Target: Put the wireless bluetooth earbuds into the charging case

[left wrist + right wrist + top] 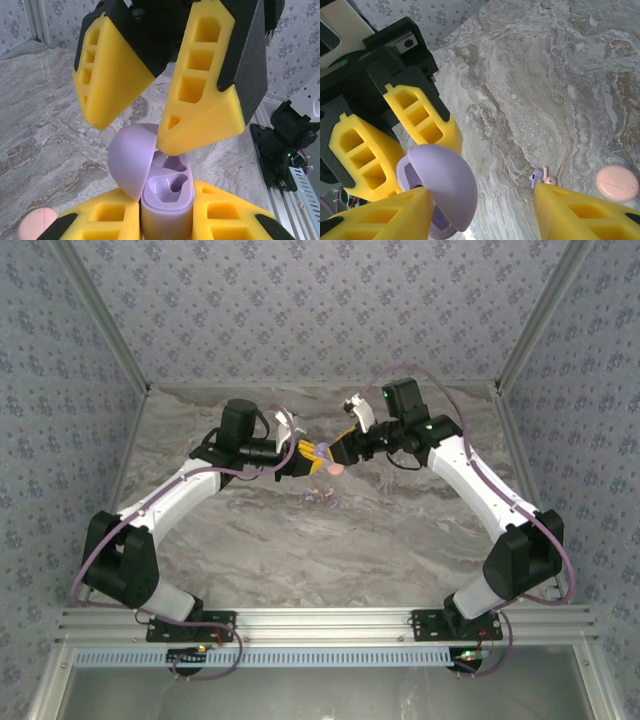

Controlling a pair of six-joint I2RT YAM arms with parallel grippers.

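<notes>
L hand (167,220) clamped on open charging case (167,192), raised off tabletop (545,75). R hand (482,200) part open, one finger touching lid (445,182). Earbuds (538,174) lie together on tabletop, nr pink disc (617,183), apart from case.

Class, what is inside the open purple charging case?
Empty moulded hollows show inside the charging case. One finger of the right gripper covers its far end, so that part is hidden.

At the top view's centre the lilac rounded plastic charging case (323,452) sat in the left gripper (310,458). The tiny pale earbuds (322,497) lay below it on the grey marble table (400,540) (round pink disc (617,183) at their right, seen from the right wrist).
</notes>
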